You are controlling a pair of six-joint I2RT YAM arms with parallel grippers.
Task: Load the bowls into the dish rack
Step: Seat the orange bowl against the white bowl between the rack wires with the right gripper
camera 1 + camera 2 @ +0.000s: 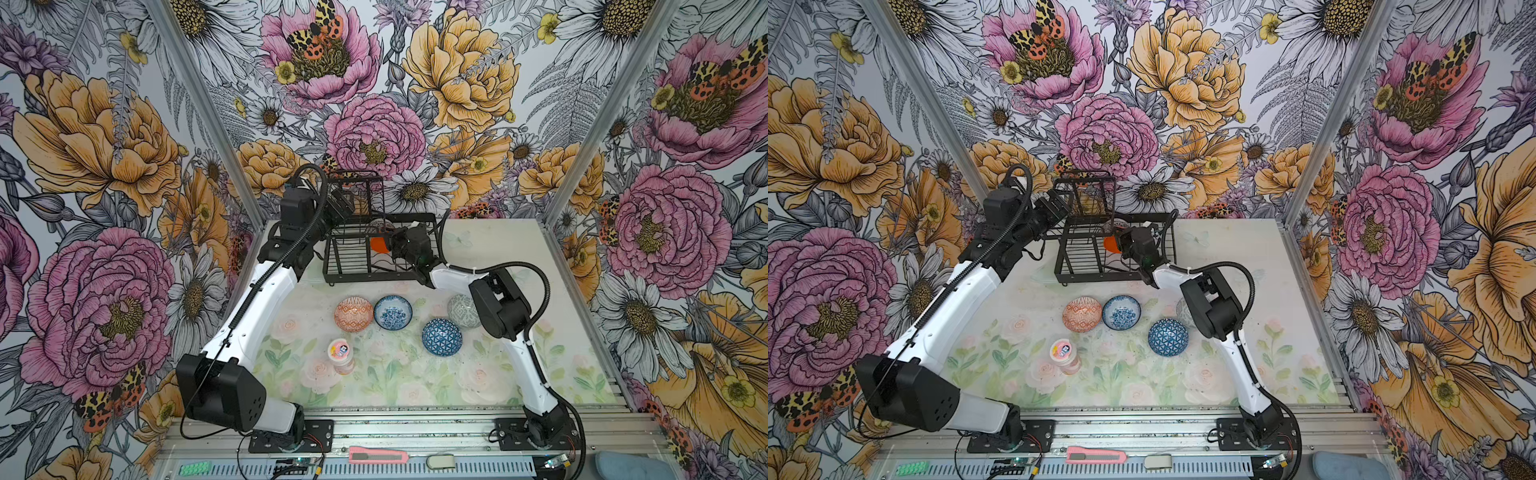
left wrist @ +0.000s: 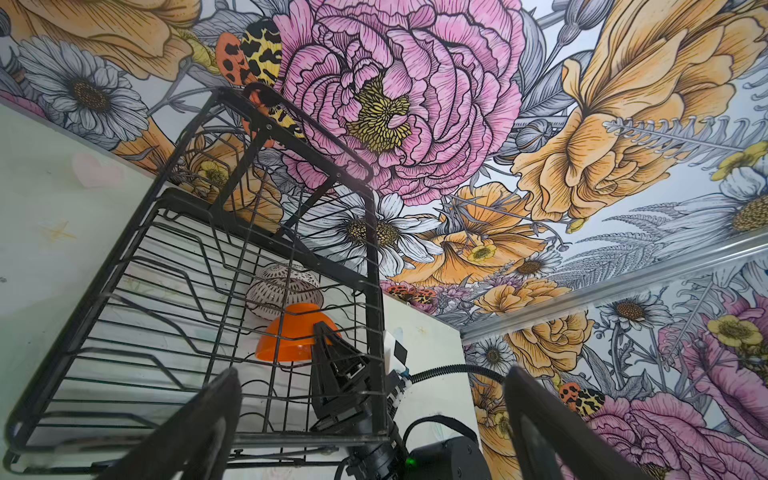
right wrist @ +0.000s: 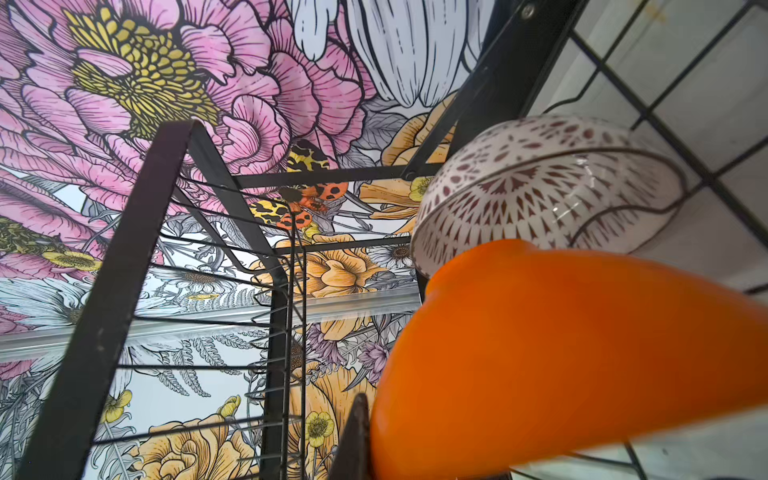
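The black wire dish rack [image 1: 357, 276] stands at the back of the table. Inside it my right gripper [image 1: 392, 245] is shut on the rim of the plain orange bowl [image 1: 378, 246] [image 3: 561, 353], held tilted just above the rack floor. One of its fingers [image 3: 353, 440] shows beside the bowl. A white bowl with dark red marks [image 3: 540, 187] lies in the rack right behind. My left gripper [image 1: 343, 203] [image 2: 372, 386] hangs open by the tall basket end, holding nothing. On the table lie an orange geometric bowl [image 1: 353, 313], a white-blue floral bowl [image 1: 393, 312], a dark blue bowl [image 1: 442, 337] and a grey-green bowl [image 1: 460, 309].
A small pink-lidded jar [image 1: 340, 355] stands in front of the bowls. The right arm's elbow [image 1: 498, 307] partly covers the grey-green bowl. A pink box cutter [image 1: 378, 456] lies on the front rail. Flowered walls close in the back and both sides.
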